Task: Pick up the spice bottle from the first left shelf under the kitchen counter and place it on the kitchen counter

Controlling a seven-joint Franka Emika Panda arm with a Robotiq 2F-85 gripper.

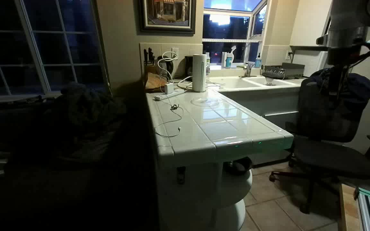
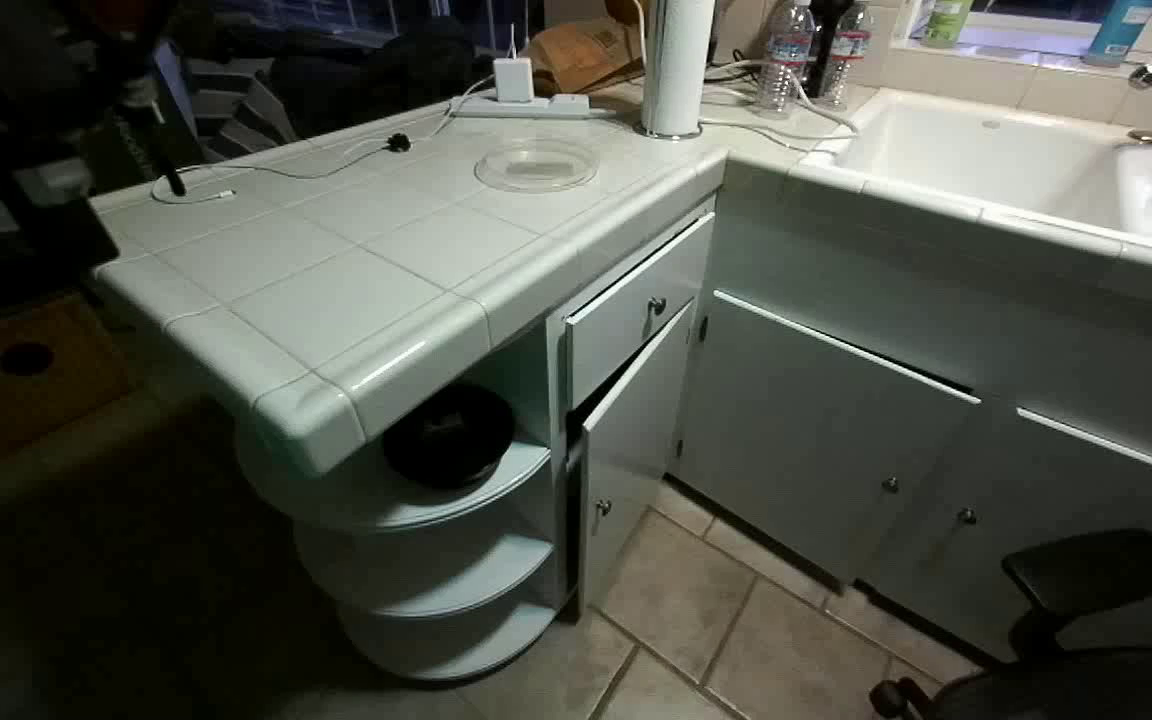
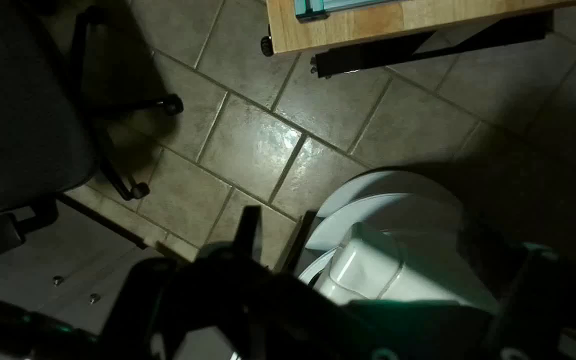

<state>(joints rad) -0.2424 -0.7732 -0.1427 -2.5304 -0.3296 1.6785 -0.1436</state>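
The kitchen counter, white and tiled, shows in both exterior views point(image 1: 223, 125) point(image 2: 366, 240), and its rounded corner shows in the wrist view point(image 3: 368, 265). Curved white shelves point(image 2: 436, 575) are under its end. A dark round pan or bowl point(image 2: 448, 435) sits on the top shelf; it also shows in an exterior view point(image 1: 241, 165). I cannot make out a spice bottle in any view. My gripper point(image 1: 334, 85) hangs high, pointing down. In the wrist view my gripper point(image 3: 394, 230) is very dark; its fingers stand apart with nothing seen between them.
On the counter are a paper towel roll point(image 1: 199, 73), a clear round lid or dish point(image 2: 536, 165), a power strip point(image 2: 536, 106) and a thin cable point(image 1: 169, 123). A cabinet door point(image 2: 631, 450) stands partly open. An office chair point(image 1: 329, 154) and a wooden table edge point(image 3: 368, 27) stand nearby.
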